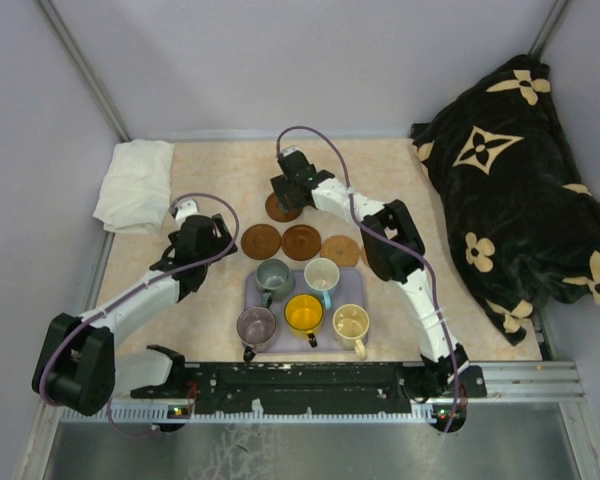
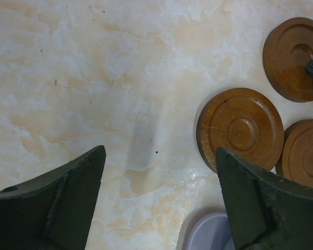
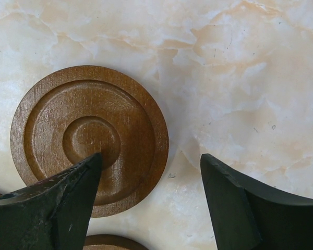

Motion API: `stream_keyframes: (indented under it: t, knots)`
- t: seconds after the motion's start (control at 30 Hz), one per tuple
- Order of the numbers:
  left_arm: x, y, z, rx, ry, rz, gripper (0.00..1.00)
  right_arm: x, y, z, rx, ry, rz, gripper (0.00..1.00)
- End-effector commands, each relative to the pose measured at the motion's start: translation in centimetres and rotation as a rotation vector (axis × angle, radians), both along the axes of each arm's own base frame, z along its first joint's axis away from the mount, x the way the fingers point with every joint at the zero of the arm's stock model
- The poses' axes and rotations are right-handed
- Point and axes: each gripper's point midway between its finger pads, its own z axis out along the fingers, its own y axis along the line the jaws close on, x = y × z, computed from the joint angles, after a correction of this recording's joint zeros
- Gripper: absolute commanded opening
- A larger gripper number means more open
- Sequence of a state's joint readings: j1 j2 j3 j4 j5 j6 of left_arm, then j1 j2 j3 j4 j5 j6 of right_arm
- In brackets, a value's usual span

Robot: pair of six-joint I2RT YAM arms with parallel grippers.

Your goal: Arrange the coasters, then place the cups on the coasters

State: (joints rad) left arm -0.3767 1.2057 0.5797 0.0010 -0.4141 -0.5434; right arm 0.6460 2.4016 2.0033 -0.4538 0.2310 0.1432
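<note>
Right wrist view, right claw (image 3: pixel 150 159) open, empty, partly over coaster (image 3: pixel 68 120).

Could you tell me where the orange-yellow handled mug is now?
Top view: the orange-yellow handled mug stands on the lavender rectangular tray, in its near row, between the mauve-purple mug on the left and the cream mug.

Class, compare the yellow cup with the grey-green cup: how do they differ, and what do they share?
The yellow cup is bright orange-yellow; the grey-green cup is dull. The yellow cup stands in the near row, in the middle; the grey-green cup stands in the far row, on the left. Both stand upright on the tray, handles toward the near edge.
</note>
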Motion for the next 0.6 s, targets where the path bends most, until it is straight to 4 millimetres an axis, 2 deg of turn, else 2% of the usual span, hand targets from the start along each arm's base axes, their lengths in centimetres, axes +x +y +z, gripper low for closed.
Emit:
stream_keyframes:
  t: [0.0,0.1,0.17,0.33,0.43,0.57]
  knots:
    - [0.6,0.1,1.0,0.002,-0.033,0.003,0.84,-0.6,-2.1,-2.0,-0.101,0.018,-0.068,0.7]
    - [0.8,-0.2,0.7,0.015,-0.018,-0.022,0.58,-1.2,-4.3,-2.6,-0.15,0.025,-0.125,0.6]
    - [1.0,-0.7,0.1,0.016,0.005,-0.045,0.47,-1.7,-5.9,-3.1,-0.156,0.043,-0.174,0.56]
    - [1.5,-2.5,-1.1,-0.004,0.061,-0.133,0.37,-2.8,-10.9,-3.7,-0.116,0.097,-0.313,0.51]
    - [1.8,-3.3,-1.4,-0.018,0.06,-0.171,0.26,-3.2,-14.6,-3.7,-0.109,0.111,-0.395,0.51]
    - [2.3,-3.5,-1.0,-0.015,0.039,-0.185,0.24,-3.7,-18.5,-3.7,-0.132,0.106,-0.462,0.51]
